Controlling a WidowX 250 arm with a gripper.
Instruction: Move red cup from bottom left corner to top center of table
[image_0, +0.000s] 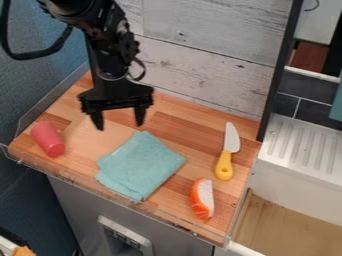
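Rounded sushi (202, 198) lies at five o'clock on the wooden tabletop (190, 132); smooth red cup (48, 138) (tipped sideways) at nine; gripper (119, 126) wide, empty, at eleven.

The table (190, 131) looks smooth wood, the towel (141, 165) matt cloth, the red cup (48, 139) and toy knife (224, 166) smooth plastic, the wall planks (200, 62) matt wood.

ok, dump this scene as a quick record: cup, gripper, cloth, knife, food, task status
cup: red, appears on its side, near the table's left corner
gripper: black, open, holding nothing, picture-right of the cup
cloth: teal, folded, mid-table
knife: yellow handle, blade pointing to the table's back edge
food: orange and white piece, nearer the front than the knife
task_status: cup not at top center
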